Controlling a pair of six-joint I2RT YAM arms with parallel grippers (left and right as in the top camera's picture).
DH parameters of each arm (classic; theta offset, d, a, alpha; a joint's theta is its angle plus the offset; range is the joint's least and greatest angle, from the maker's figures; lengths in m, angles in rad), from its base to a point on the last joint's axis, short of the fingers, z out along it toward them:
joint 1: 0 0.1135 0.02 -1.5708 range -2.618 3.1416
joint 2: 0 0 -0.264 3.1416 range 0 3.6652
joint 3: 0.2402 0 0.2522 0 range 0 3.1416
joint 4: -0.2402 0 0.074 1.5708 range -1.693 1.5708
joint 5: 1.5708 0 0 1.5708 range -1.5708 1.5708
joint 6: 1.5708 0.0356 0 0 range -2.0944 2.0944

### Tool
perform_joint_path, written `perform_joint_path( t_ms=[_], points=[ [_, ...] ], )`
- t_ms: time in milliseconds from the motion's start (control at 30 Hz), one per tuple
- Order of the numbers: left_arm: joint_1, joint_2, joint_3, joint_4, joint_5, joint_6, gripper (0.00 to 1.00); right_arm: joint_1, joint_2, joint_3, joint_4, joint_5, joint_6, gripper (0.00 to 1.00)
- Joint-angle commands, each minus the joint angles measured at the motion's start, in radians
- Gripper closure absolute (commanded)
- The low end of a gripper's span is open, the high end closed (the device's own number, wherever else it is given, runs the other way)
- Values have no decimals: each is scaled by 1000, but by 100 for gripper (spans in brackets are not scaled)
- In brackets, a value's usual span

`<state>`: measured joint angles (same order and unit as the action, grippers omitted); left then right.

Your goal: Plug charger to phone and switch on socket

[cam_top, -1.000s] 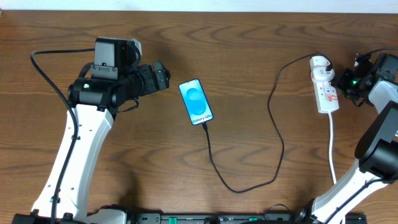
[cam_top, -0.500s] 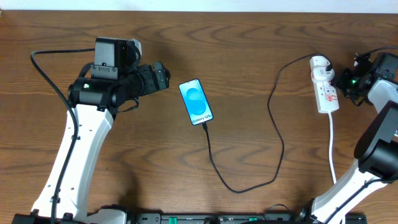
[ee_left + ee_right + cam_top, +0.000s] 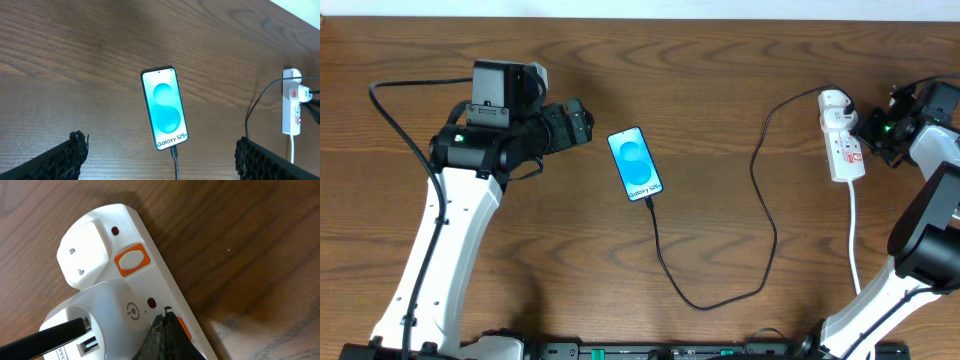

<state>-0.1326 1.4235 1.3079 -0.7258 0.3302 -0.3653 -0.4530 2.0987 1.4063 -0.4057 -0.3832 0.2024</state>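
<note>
**Overhead and wrist views, read from the near table edge outward.** Nearest, the slack of the charger [image 3: 656,232] lies in a loose loop on the table [image 3: 720,60]; one end meets the lower edge of the phone [image 3: 635,164] and appears seated. The phone lies flat mid-table between the arms, screen up and lit.

The left gripper [image 3: 585,122] hangs just left of the phone and apart from it, jaws spread wide and empty; its fingers [image 3: 75,155] frame the phone in the wrist view.

Farther right, the charger runs up to a white adapter [image 3: 833,100] at the far end of the socket [image 3: 842,150], which lies flat, well apart from the phone. The right gripper [image 3: 873,133] stands at the socket's right side, jaws pinched together and holding nothing. In its wrist view the closed tip sits over the socket face, just beside an orange switch [image 3: 183,329] and partly hiding it; whether it touches cannot be told. A lamp [image 3: 115,230] farther along looks dark.

**Judgement:** plugging seems done, and the switching step is in hand. The next move calls for a short, straight push of the closed tip onto the orange switch, light enough not to skid the socket. Which switch serves the adapter cannot be told.
</note>
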Motion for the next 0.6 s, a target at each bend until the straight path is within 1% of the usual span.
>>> perform_joint_path(
  t_ms=[0,300,567],
  points=[
    [5,-3,10,0,-14,6,5,89,29,-47,-62,-150,35,99],
    [5,-3,10,0,-14,6,5,89,29,-47,-91,-150,101,99],
    [5,-3,10,0,-14,6,5,89,29,-47,-111,-110,204,99]
  ],
)
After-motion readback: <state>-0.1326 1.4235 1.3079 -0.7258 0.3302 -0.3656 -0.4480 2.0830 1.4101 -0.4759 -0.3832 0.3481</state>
